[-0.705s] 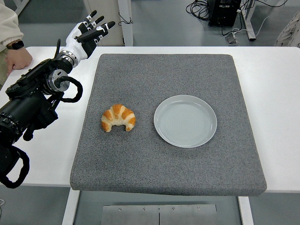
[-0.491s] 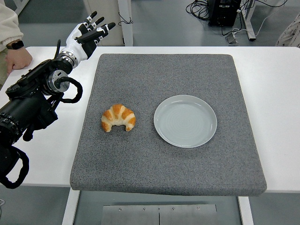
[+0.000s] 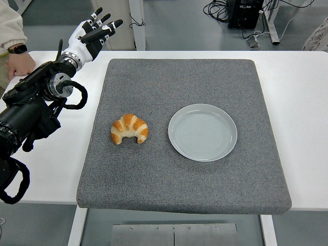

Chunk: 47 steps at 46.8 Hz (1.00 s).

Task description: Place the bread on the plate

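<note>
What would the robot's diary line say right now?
left hand: open, raised at table's far left | croissant: on grey mat, untouched | plate: empty, right of croissant | right hand: unseen

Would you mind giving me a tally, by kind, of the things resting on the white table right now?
Croissant: 1
Grey plate: 1
Grey mat: 1
Total: 3

The plate holds nothing, and the croissant lies on the mat to its left. The left hand is raised open over the table's far left corner.
</note>
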Tool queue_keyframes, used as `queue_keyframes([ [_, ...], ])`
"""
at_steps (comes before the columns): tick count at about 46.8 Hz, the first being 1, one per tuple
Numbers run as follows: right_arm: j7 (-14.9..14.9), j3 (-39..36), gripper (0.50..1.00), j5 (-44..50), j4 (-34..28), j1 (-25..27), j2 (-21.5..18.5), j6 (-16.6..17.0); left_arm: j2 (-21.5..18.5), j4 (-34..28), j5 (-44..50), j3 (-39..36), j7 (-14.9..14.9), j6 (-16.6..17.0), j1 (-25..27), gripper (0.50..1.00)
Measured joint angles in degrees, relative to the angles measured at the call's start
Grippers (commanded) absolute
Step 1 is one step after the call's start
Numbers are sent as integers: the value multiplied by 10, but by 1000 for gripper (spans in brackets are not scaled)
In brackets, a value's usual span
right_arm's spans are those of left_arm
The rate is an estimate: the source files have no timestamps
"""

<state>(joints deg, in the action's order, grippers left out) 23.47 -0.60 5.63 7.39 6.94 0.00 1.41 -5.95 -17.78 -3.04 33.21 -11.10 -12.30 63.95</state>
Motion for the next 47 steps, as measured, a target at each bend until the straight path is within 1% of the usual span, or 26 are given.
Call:
queue_keyframes([
  [8,0,0,1000,0,0,0,0,0,-5,-21,-2,-3,-2,-3,1,972],
  [15,0,0,1000,0,0,0,0,0,-22,-43,-1,1,3,-3,-3,972],
  [23,0,0,1000,0,0,0,0,0,-49,-94,-1,-2,7,-5,-14,972],
  [30,0,0,1000,0,0,0,0,0,-61,-119,-4,-4,25,-1,-21,972],
  [36,0,0,1000,0,0,0,0,0,-72,-132,-10,-6,28,2,-22,972],
  [38,0,0,1000,0,0,0,0,0,-81,-145,-11,-10,28,2,-23,972],
  [44,0,0,1000,0,0,0,0,0,-125,-213,-16,-50,27,5,-27,972],
  [47,0,0,1000,0,0,0,0,0,-136,-227,-16,-57,26,7,-27,972],
])
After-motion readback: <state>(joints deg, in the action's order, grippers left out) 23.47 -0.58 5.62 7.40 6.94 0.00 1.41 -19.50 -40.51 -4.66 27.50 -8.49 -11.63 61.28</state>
